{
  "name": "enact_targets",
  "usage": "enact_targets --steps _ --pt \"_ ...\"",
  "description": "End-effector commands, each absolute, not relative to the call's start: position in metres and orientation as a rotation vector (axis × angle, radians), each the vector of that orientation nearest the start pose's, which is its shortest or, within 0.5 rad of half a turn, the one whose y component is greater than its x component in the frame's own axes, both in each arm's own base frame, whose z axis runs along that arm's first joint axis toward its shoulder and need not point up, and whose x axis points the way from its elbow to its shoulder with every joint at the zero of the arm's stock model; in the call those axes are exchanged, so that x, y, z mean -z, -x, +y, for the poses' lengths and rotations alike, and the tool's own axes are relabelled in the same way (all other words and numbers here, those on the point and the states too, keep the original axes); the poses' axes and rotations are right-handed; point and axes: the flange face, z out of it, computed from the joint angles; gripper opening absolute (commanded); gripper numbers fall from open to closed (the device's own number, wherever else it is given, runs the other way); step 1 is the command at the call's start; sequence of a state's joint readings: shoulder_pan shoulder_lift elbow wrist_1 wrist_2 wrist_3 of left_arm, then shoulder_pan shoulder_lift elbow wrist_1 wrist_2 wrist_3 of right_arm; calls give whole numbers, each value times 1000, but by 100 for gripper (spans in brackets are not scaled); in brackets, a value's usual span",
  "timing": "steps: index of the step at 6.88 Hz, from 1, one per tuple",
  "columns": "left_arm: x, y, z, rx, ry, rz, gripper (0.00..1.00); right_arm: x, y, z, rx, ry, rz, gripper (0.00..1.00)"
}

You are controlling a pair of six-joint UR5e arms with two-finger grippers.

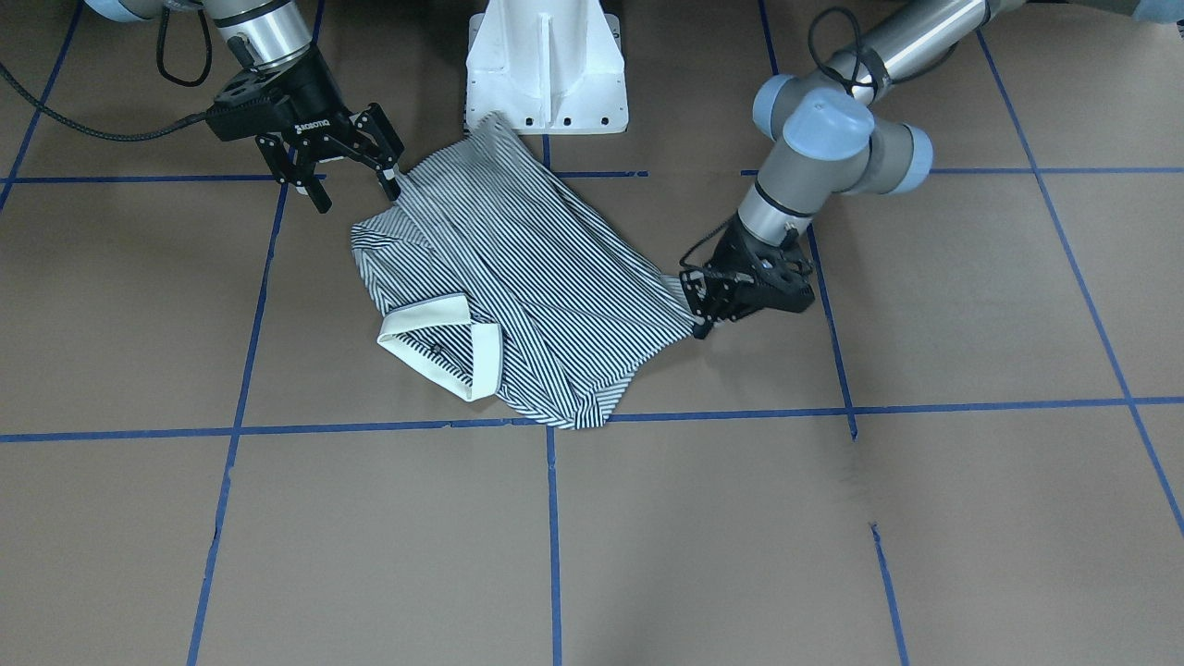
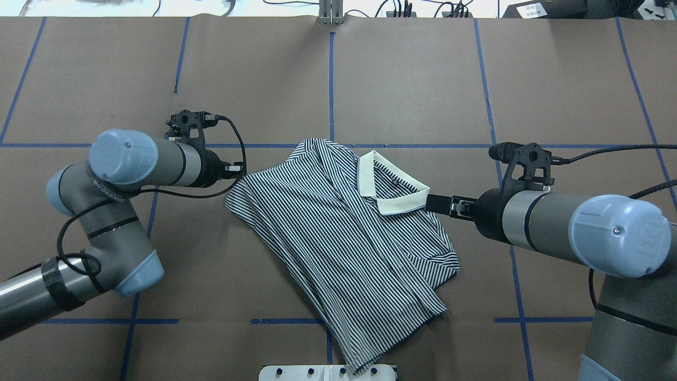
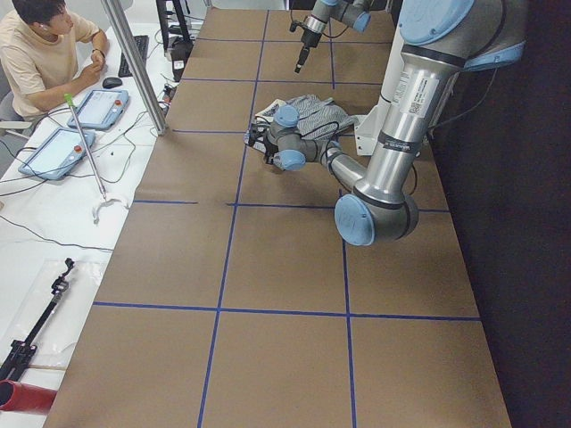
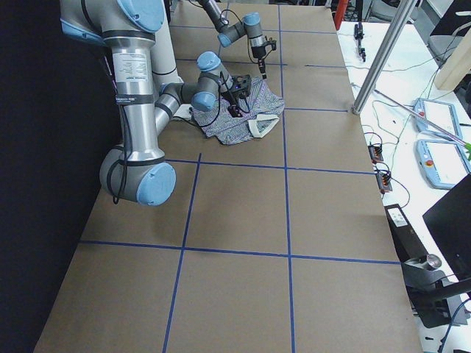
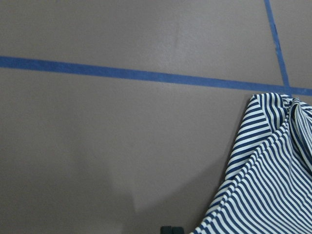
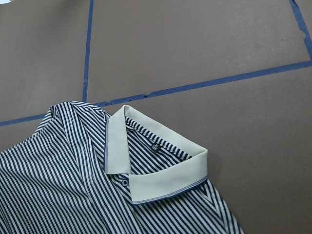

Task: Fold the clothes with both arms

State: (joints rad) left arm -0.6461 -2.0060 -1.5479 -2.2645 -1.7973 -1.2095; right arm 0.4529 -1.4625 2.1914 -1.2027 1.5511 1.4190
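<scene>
The striped polo shirt (image 1: 518,277) lies crumpled and partly folded in the middle of the brown table, with its cream collar (image 1: 435,347) on the side away from the robot. It also shows in the overhead view (image 2: 344,238). My left gripper (image 1: 703,319) is low at the shirt's side edge, and its fingers look shut on the fabric there. The left wrist view shows that edge (image 5: 263,185) running down to the gripper. My right gripper (image 1: 356,185) is open and empty, raised just above the shirt's other side. Its wrist view looks down on the collar (image 6: 161,180).
The white pedestal base (image 1: 546,65) stands right behind the shirt's hem. Blue tape lines (image 1: 552,518) mark a grid on the table. A seated operator (image 3: 45,45), tablets and a metal post (image 3: 134,62) are at the far side of the table.
</scene>
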Motion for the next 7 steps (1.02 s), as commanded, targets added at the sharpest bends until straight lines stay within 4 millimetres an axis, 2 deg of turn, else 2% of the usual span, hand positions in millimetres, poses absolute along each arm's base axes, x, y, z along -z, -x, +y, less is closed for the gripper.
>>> enact_targets --steps 1,3,4,6,7 --pt "-341 -445 -602 166 -444 971 0 -281 363 -333 -289 -349 -1043 100" --pt "-329 -441 -692 230 -481 939 0 -281 361 -335 -294 -352 -1042 100" --pt "-335 -441 -714 247 -485 922 0 -281 360 -336 -297 -353 -1040 100" --pt "-332 -438 -718 254 -491 924 0 -280 361 -339 -300 -355 -1043 100" --pt "-338 -438 -719 256 -485 916 0 -277 371 -346 -303 -358 -1044 100"
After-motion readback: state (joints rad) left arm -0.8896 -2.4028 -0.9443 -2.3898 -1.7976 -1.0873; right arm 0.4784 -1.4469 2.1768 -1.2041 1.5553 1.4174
